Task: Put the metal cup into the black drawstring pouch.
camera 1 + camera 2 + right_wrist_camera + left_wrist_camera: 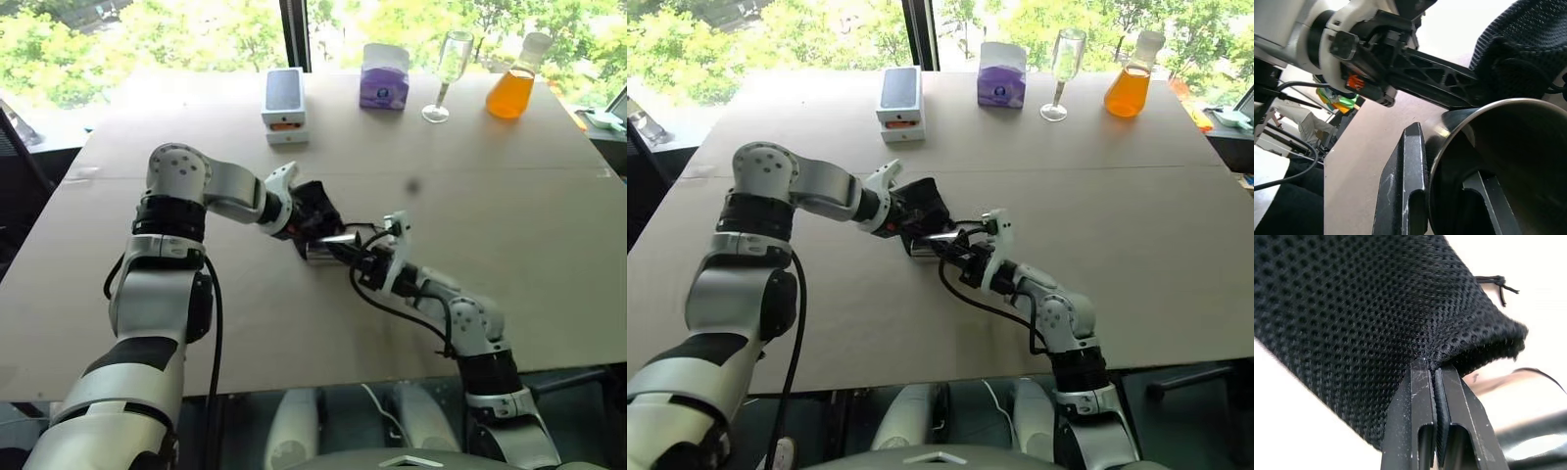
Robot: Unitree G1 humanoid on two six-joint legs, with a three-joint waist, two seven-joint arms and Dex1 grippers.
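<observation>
- The left hand (1435, 382) has its fingers pressed together on the mesh rim of the black drawstring pouch (1366, 318), holding it above the desk (509, 215).
- The right hand (1449, 196) pinches the wall of the metal cup (1508, 161), one finger outside and one inside.
- The cup lies tilted just beside the left hand, at the pouch's mouth; it seems to touch the fabric.
- The pouch's knotted cord (1497, 281) hangs free past the left hand.

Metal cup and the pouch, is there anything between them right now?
Nothing: in the left eye view the metal cup, held by the right gripper, sits right at the black drawstring pouch, pinched by the left gripper.
</observation>
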